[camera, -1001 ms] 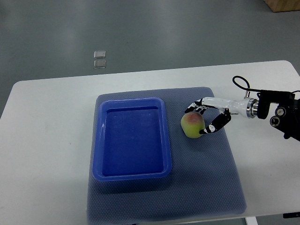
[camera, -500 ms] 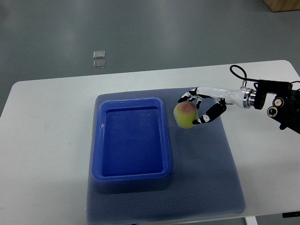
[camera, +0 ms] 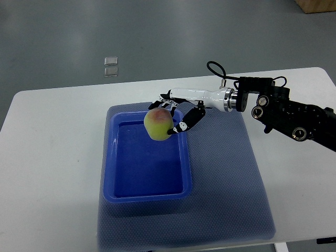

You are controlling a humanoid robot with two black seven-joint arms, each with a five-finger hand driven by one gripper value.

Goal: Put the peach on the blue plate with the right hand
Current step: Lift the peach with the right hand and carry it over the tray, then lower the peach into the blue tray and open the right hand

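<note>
A green-yellow peach [camera: 158,124] with a red blush is held in my right hand [camera: 170,115], whose fingers are curled around it. The hand holds the peach in the air over the far part of the blue plate [camera: 113,157], a deep rectangular blue tray on the table. My right arm [camera: 273,107] reaches in from the right edge across the mat. My left arm does not show.
The tray sits on a grey-blue mat [camera: 231,178] on a white table [camera: 52,157]. Two small clear squares [camera: 111,66] lie on the floor beyond the table's far edge.
My right hand has lifted the peach off the mat and carried it left, from beside the tray's right rim to above the tray's far part. The arm has stretched further in.
</note>
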